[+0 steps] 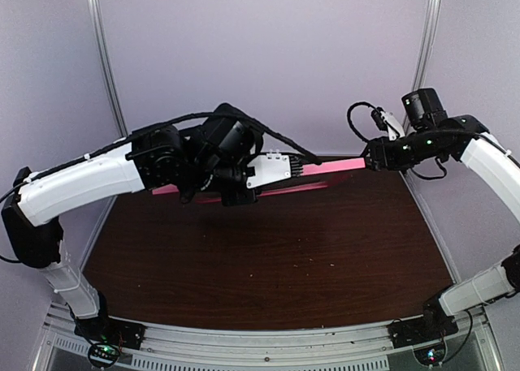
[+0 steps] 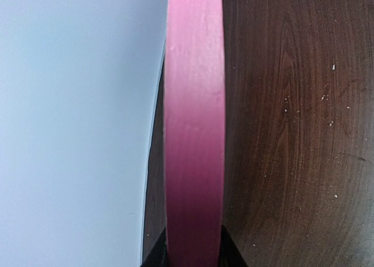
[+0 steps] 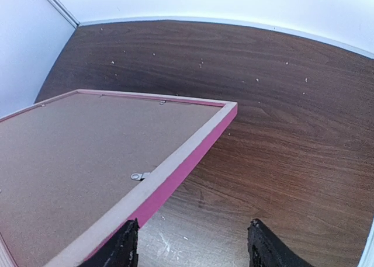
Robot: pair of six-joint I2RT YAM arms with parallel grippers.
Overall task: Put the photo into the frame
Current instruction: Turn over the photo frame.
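Pink frame (image 3: 181,167) back-up at left of right wrist view, brown backing (image 3: 76,156) seated; photo unseen, probably inside. Left gripper (image 2: 193,256) pinches the frame; right gripper (image 3: 193,249) gapes, empty

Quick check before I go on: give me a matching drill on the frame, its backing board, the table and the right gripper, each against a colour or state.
Things:
1. frame
2. backing board
3. table
4. right gripper

Colours or states:
A. dark wood grain
B. open, fingers apart
C. pink rails
D. plain brown, set into the frame's back

Pairs: 1-C, 2-D, 3-A, 4-B
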